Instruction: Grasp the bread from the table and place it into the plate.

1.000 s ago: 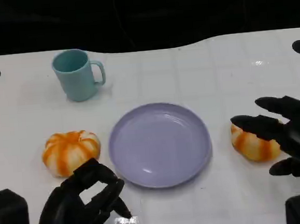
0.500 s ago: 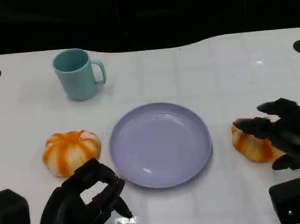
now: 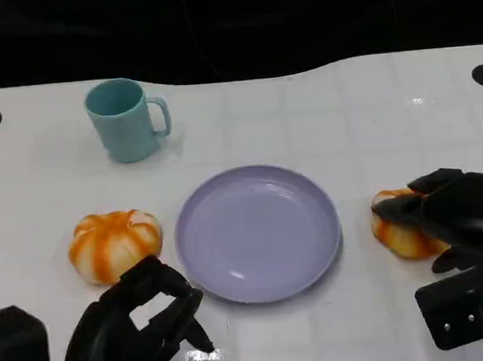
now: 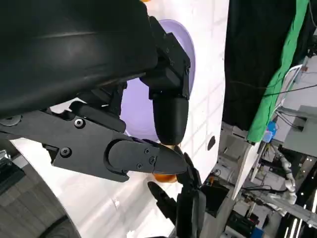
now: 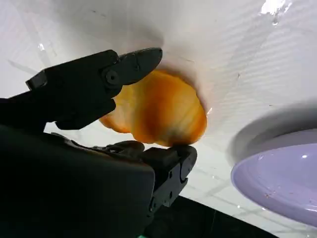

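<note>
White worktop (image 3: pixel 328 107) with a faint grid on it, and everything behind it is just black. Dead centre sits the lavender plate (image 3: pixel 258 232), nothing in it. There are two orange-and-white striped bread rolls, one either side of the plate. The right-side bread (image 3: pixel 396 228) sits just off the plate's right rim, still down on the worktop, and the right hand (image 3: pixel 457 214) is draped over it from the right. In the right wrist view you can see that bread (image 5: pixel 158 111) pretty clearly, with one black finger (image 5: pixel 131 64) lying across its top edge and another part of the hand tucked under the opposite side, so the fingers are either side of it, not yet closed on it. It's resting on the surface though, not lifted. The plate's rim (image 5: pixel 277 173) shows close by in that same shot.

The left-side bread (image 3: pixel 113 243) is on the other side of the plate, a little apart from its rim, with nothing touching it. The left hand (image 3: pixel 140 322) is low in front of that roll, fingers curled in with nothing in them, hanging just near the plate's front-left edge. The left wrist view mostly gives black fingers over a slice of the plate (image 4: pixel 185 39).

Further back on the left there's a teal mug (image 3: pixel 124 120) standing upright, handle pointing right, well apart from everything else.
</note>
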Controlling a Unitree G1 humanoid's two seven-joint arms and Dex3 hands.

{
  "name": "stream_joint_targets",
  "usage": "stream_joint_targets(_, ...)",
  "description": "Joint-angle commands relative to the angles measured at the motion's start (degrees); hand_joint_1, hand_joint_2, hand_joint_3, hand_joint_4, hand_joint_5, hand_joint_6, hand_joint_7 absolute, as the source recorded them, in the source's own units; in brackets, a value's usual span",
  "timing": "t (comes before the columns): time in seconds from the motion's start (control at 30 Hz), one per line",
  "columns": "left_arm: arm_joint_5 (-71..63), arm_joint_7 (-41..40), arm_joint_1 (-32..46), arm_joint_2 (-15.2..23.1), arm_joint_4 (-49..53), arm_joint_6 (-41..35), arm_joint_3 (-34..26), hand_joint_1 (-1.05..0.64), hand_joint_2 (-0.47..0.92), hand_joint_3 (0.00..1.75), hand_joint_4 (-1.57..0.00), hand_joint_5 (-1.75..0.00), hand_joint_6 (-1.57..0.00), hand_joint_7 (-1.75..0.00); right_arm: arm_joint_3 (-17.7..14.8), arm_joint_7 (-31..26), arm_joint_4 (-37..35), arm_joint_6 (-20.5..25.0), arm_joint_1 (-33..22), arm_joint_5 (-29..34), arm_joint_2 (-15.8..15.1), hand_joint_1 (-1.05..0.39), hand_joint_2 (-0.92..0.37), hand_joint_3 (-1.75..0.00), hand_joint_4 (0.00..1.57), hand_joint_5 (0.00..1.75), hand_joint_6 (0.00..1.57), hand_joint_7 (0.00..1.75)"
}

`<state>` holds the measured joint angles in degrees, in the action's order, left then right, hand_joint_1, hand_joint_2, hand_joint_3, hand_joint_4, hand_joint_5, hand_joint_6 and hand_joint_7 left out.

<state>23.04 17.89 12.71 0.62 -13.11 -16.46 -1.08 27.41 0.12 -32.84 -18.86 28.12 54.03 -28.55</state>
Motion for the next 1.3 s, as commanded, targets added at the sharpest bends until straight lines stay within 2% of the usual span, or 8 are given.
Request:
stream_joint_targets(0.03, 0.1, -0.4, 0.6, 0.3, -0.5, 0.2, -0.2, -0.55, 0.92, 0.17, -0.69, -1.75, -0.53, -1.68, 1.0, 1.1, -2.3, 0.5, 1.5, -1.5, 0.9, -0.26, -0.81, 0.0, 0.34, 0.11, 0.44, 0.02)
stream_joint_targets(0.2, 0.0, -0.5, 0.8, 0.3, -0.9, 0.2, -0.1, -0.56, 0.92, 0.17, -0.69, -1.75, -0.54, -1.67, 2.0, -0.8, -5.3, 0.0, 3.5, -2.0, 2.2, -0.22, -0.82, 0.0, 0.45, 0.12, 0.52, 0.04)
stream_joint_targets(0.37, 0.1, -0.7, 1.3, 0.3, -1.8, -0.1, 0.0, -0.55, 0.92, 0.18, -0.69, -1.75, -0.53, -1.67, 2.5, -8.0, -9.6, -0.8, 5.3, -2.4, 4.1, -0.15, -0.83, 0.0, 0.95, 0.23, 0.89, 0.1)
stream_joint_targets(0.63, 0.3, -0.9, 1.9, 0.3, -2.7, -0.4, 0.2, -0.54, 0.92, 0.22, -0.67, -1.75, -0.5, -1.67, 3.4, -17.5, -19.5, -5.8, 9.8, -3.0, 5.5, -0.07, -0.9, 0.0, 0.88, 1.61, 1.37, 0.11)
stream_joint_targets(0.7, 0.1, -1.2, 1.9, 0.3, -3.0, -0.6, 0.3, -0.54, 0.92, 0.22, -0.67, -1.75, -0.49, -1.67, 3.7, -19.5, -21.4, -6.9, 10.6, -2.8, 5.5, -0.05, -0.9, -0.02, 0.94, 1.72, 1.01, 1.02)
stream_joint_targets(0.77, -0.1, -1.2, 1.9, 0.3, -3.0, -0.5, 0.3, -0.55, 0.92, 0.22, -0.67, -1.75, -0.49, -1.67, 4.0, -21.1, -22.8, -7.7, 11.2, -2.8, 5.6, -0.05, -0.9, -0.04, 0.94, 1.74, 0.81, 1.49)
stream_joint_targets(1.2, 0.1, -1.3, 2.0, 0.0, -2.8, -0.6, 0.3, -0.55, 0.92, 0.22, -0.68, -1.75, -0.49, -1.67, 3.3, -31.5, -25.7, -10.6, 11.9, -5.5, 6.6, -0.04, -0.88, -0.09, 0.9, 1.75, 0.78, 1.6)
stream_joint_targets(1.3, 0.1, -1.2, 1.9, 0.1, -2.7, -0.6, 0.2, -0.54, 0.92, 0.22, -0.68, -1.75, -0.49, -1.66, 3.0, -32.6, -25.0, -11.1, 12.0, -6.1, 6.4, -0.04, -0.45, -0.93, 0.92, 1.75, 0.87, 1.46)
